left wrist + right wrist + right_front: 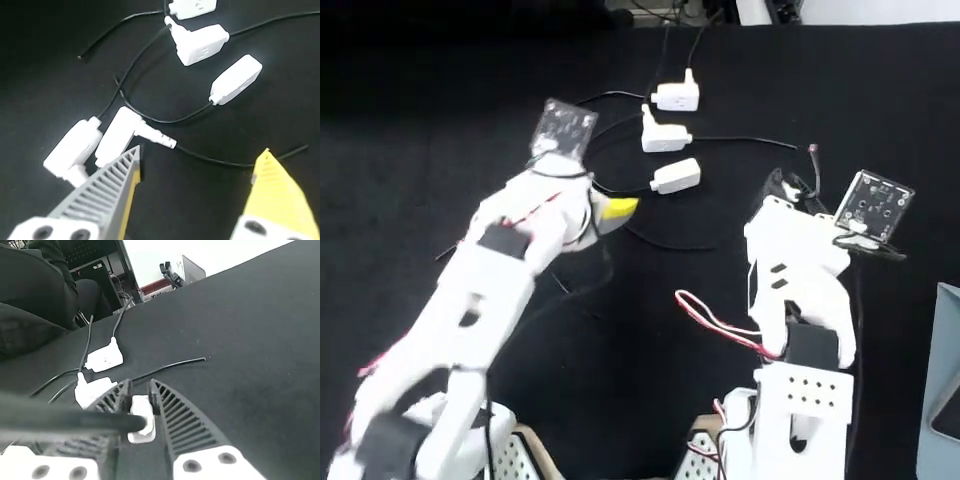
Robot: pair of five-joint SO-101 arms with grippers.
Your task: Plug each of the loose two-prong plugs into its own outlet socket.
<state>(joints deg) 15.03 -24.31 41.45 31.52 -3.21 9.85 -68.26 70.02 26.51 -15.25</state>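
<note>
Black table [420,150]: carries the whole job.
Outlet sockets [675,177]: three white, in a row toward the far edge, two filled.
More filled sockets: two, side by side, nearer the table's middle.
Left gripper [202,150]: jaws wide apart above these two, likely to go to the unfilled socket.
Right gripper [139,385]: shut, holding a loose plug, right of the sockets, probably waiting.

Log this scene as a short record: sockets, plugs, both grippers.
sockets: three white outlet sockets in a row on the black table, two with plugs in
left gripper: jaws open, empty
plugs: two in sockets side by side by the left gripper
right gripper: beside the socket row, holding a loose plug
</note>
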